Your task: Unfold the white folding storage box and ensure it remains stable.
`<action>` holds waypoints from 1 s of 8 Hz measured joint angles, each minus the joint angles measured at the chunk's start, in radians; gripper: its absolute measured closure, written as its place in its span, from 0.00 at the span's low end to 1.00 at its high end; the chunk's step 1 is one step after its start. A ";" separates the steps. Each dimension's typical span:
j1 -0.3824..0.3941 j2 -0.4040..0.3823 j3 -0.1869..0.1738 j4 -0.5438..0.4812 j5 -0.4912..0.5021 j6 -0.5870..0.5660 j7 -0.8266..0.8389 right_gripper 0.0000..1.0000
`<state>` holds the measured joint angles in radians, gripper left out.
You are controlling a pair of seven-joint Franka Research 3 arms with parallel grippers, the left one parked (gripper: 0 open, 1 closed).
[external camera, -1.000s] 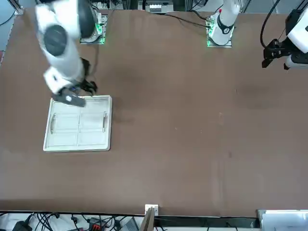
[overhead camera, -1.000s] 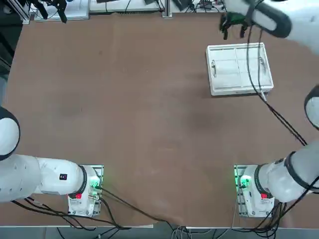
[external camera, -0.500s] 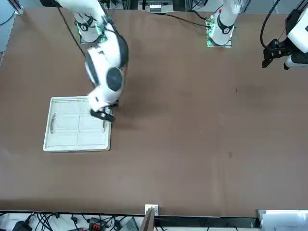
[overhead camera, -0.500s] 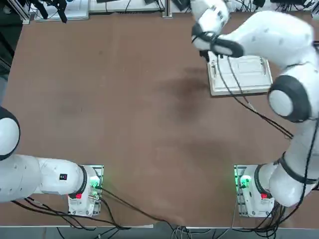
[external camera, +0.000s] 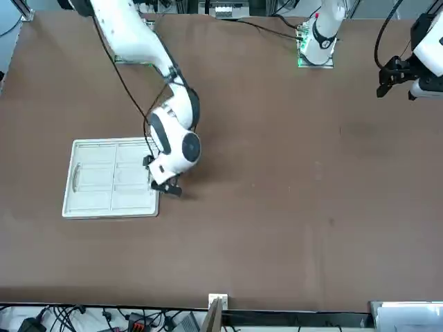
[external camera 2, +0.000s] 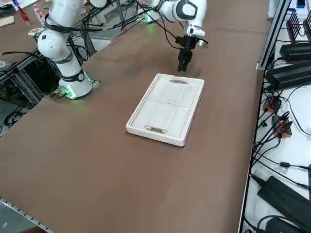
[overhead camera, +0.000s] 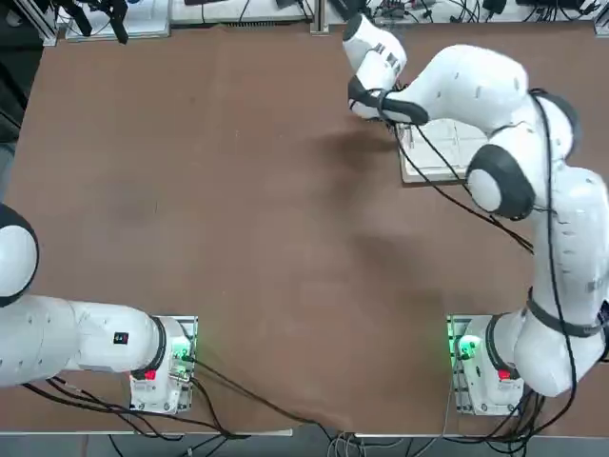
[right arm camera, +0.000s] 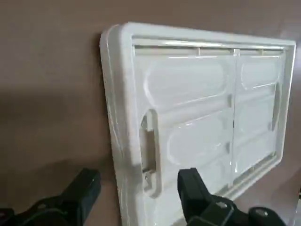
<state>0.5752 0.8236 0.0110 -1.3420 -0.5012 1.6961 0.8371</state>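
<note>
Openly parted, the two black fingers of the right gripper (right arm camera: pixel 140 179) grasp nothing, with brown tabletop (external camera 2: pixel 97 160) and white plastic visible between them in the wrist view. The fingers are dark, blocky and matt, with angular tips and round screw heads set in the parts behind them. The gripper hangs raised above the table, near the short side of the white folding storage box (external camera 2: pixel 165 109) that lies toward the robot's right. Behind it, the right arm (overhead camera: pixel 485 86) bends in smooth, rounded white casings banded with dark grey, and thin black cables (external camera: pixel 124 79) loop loosely along it. The box lies flat and folded on the far right part of the table, as the robot faces it, a thin rectangular slab of off-white plastic. A raised, round-cornered rim (right arm camera: pixel 117 117) frames its recessed top, and in the wrist view the rim catches a soft gloss. Inside it, a straight seam divides the panels, which carry shallow moulded shapes with rounded corners. An elongated oval handle cut-out (external camera 2: pixel 156 129) sits by one short side, with its counterpart by the opposite one. Around the box spreads the smooth brown tabletop, faintly mottled.
</note>
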 joint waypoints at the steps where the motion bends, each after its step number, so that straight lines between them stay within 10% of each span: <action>1: 0.002 0.034 -0.001 0.016 -0.021 0.000 0.010 0.01; 8: 0.020 0.069 -0.002 0.028 -0.067 -0.037 0.014 0.20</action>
<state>0.5948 0.8926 0.0085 -1.3135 -0.5685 1.6594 0.8509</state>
